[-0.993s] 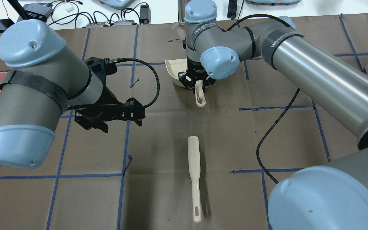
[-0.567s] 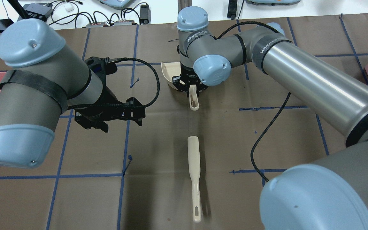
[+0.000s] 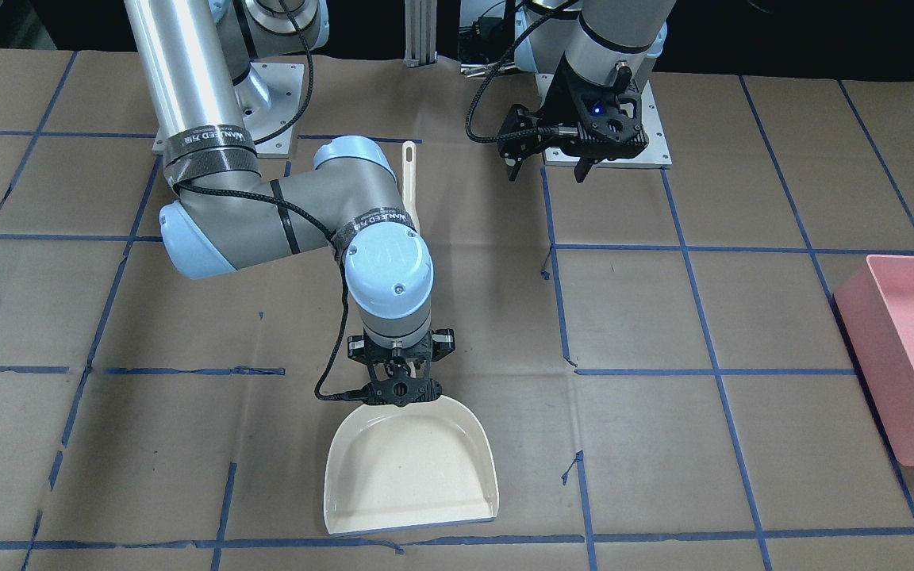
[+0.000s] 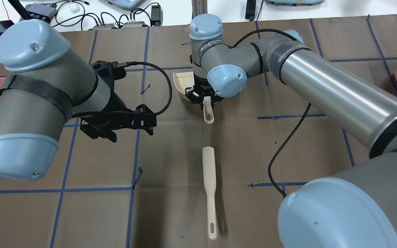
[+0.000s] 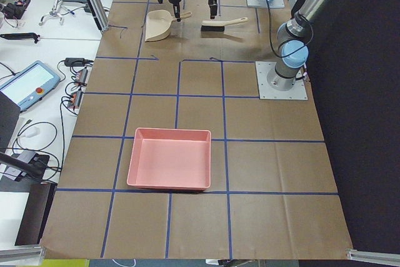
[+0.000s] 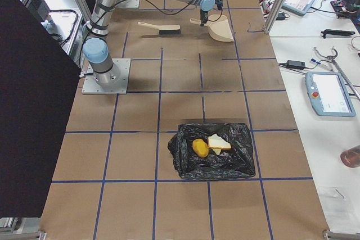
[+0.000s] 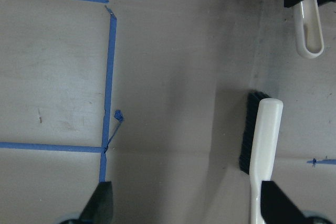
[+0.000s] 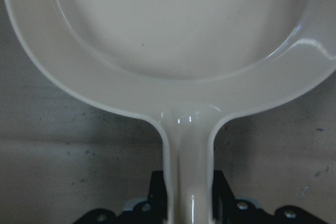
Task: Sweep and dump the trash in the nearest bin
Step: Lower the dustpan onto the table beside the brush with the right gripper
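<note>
At the far left the pink bin [image 5: 169, 161] sits on the brown-papered table [image 4: 171, 213], well apart from everything else. Next comes the left claw [image 7: 189, 205], hanging over the table with its fingers [image 7: 103, 203] spread wide and nothing between them. From the front you can see the same open stance of that claw [image 3: 547, 170].

Towards the middle lies the cream dustpan [image 3: 409, 468], its mouth turned away from the robot and its handle pointing back at it. The right claw [image 3: 399, 382] is pinching that handle close to where it joins the pan. In the right wrist view the handle runs straight down between the black fingers, and the pan [image 8: 184, 35] fills the upper half. I can't tell from here whether the pan rests on the table or sits just clear of it.

Nearer the robot, in line with the dustpan's handle but apart from it, the cream brush [image 4: 209, 179] lies flat on the table, bristle head toward the pan, with neither claw on it.

Over at the right end stands the black-bagged bin [image 6: 236, 164]. The trash is inside it. The yellow-brown potato-like lump [image 6: 199, 148] lies there with the white bread-like slice [image 6: 218, 142] touching it. A paler edge shows under the slice, too small to make out.
</note>
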Robot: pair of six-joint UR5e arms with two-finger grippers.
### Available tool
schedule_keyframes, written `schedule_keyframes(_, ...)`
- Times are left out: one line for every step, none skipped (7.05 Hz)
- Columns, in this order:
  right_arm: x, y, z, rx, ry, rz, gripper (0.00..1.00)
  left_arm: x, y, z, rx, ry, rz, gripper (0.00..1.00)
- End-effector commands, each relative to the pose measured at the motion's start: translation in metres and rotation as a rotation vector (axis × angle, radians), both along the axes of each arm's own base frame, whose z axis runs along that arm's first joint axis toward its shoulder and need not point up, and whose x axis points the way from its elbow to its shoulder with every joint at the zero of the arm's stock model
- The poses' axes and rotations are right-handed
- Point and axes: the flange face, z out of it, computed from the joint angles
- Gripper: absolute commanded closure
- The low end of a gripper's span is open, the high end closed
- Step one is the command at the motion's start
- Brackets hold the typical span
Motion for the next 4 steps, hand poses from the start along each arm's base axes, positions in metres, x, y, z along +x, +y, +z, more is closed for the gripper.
schedule_keyframes(-0.0022,-0.0039,0.0024,-0.009,0.000,-0.004,0.29,0.0001,0.0000,0.0000,0.000,0.000,0.000,0.00)
schedule_keyframes(-0.0024,-0.0059,0.0041,-0.020,-0.006,-0.005,0.00,-0.0004,0.0002,0.0000,0.000,-0.001,-0.001,0.00)
schedule_keyframes(-0.0032,-0.0069,0.0033,-0.021,-0.006,-0.007,0.00,0.0001,0.0000,0.0000,0.000,0.000,0.000,0.00)
schedule_keyframes(-0.0058,-0.0087,0.0050,-0.024,-0.007,-0.012,0.00,0.0002,-0.0003,0.0007,-0.002,-0.001,0.000,0.00)
